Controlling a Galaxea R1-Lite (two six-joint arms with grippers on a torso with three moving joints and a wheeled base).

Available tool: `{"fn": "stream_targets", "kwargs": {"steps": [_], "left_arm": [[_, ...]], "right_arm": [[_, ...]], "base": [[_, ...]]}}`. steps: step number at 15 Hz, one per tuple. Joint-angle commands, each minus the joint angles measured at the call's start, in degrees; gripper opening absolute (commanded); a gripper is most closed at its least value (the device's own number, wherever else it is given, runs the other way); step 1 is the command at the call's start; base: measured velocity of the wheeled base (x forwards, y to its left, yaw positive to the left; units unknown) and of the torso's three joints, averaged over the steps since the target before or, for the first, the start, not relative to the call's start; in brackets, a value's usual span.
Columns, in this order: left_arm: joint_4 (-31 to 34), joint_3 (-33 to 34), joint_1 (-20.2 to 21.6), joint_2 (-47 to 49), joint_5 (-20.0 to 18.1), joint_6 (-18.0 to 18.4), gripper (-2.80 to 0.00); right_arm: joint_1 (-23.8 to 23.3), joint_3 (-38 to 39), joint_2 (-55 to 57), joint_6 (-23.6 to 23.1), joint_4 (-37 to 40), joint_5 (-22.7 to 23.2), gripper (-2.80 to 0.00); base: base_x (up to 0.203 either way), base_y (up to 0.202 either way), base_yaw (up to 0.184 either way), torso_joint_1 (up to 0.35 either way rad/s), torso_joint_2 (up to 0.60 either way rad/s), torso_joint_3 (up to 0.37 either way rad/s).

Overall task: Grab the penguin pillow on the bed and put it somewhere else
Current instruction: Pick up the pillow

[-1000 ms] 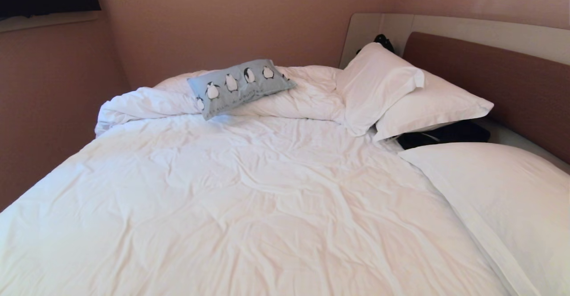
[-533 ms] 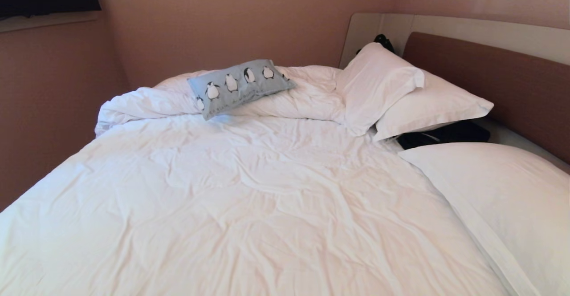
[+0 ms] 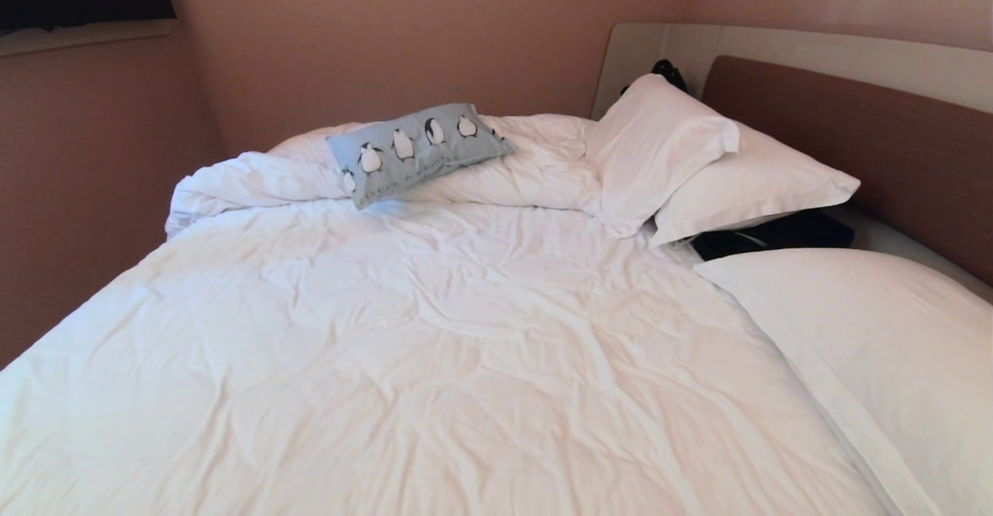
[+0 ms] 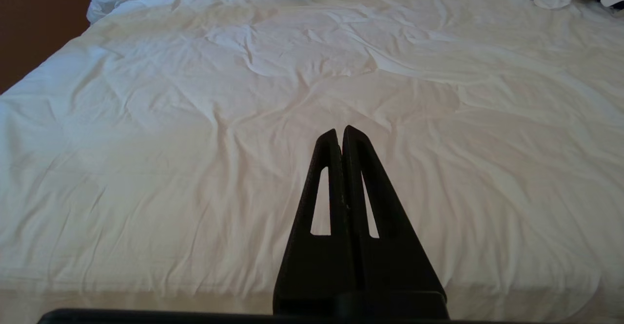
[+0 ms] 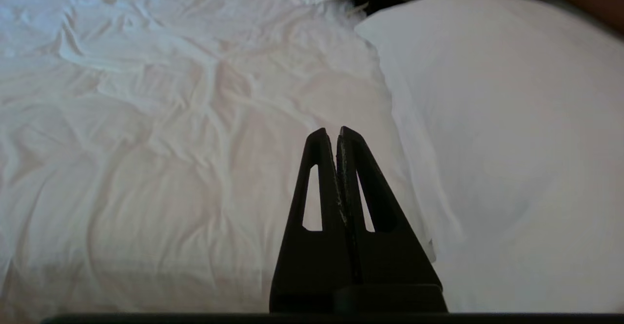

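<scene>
At the bed's (image 3: 434, 361) far edge, head view: 1 penguin pillow (image 3: 416, 150), on bunched duvet (image 3: 535, 167), neither of my arms visible. Left wrist view: my left gripper (image 4: 340, 134) closed, empty, over bare sheet, pillow unseen. Right wrist view: my right gripper (image 5: 331, 135) closed, empty, beside 1 white pillow (image 5: 507, 134).

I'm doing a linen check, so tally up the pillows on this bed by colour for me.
White pillows: 3
Light-blue penguin pillow: 1
Total: 4 pillows on the bed
</scene>
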Motion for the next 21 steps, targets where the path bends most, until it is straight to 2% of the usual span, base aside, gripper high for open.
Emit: {"fn": "stream_targets", "kwargs": {"steps": [1, 4, 7, 11, 16, 18, 21], "left_arm": [[0.0, 0.0, 0.0, 0.0, 0.0, 0.0, -2.8], [0.0, 0.1, 0.0, 0.0, 0.0, 0.1, -2.8], [0.0, 0.0, 0.0, 0.0, 0.0, 0.0, -2.8], [0.0, 0.0, 0.0, 0.0, 0.0, 0.0, -2.8], [0.0, 0.1, 0.0, 0.0, 0.0, 0.0, -2.8], [0.0, 0.0, 0.0, 0.0, 0.0, 0.0, -2.8], [0.0, 0.1, 0.0, 0.0, 0.0, 0.0, -2.8]], "right_arm": [[0.0, -3.5, 0.0, -1.0, 0.1, 0.1, -2.8], [0.0, -9.1, 1.5, -2.0, 0.2, 0.1, -2.8], [0.0, -14.1, 9.8, -2.2, -0.1, -0.2, -2.8], [-0.1, -22.7, 28.5, -1.8, -2.2, -2.4, -2.8], [-0.4, -29.6, 54.1, -1.2, -16.1, -5.9, -2.8], [-0.7, -33.5, 62.4, -1.6, -18.9, -6.5, -2.8], [-4.0, -41.5, 74.1, -3.0, -20.4, -7.0, -2.8]], "base": [[0.0, 0.0, 0.0, 0.0, 0.0, 0.0], [0.0, 0.0, 0.0, 0.0, 0.0, 0.0], [0.0, 0.0, 0.0, 0.0, 0.0, 0.0], [0.0, 0.0, 0.0, 0.0, 0.0, 0.0], [0.0, 0.0, 0.0, 0.0, 0.0, 0.0], [0.0, 0.0, 0.0, 0.0, 0.0, 0.0], [0.0, 0.0, 0.0, 0.0, 0.0, 0.0]]}}
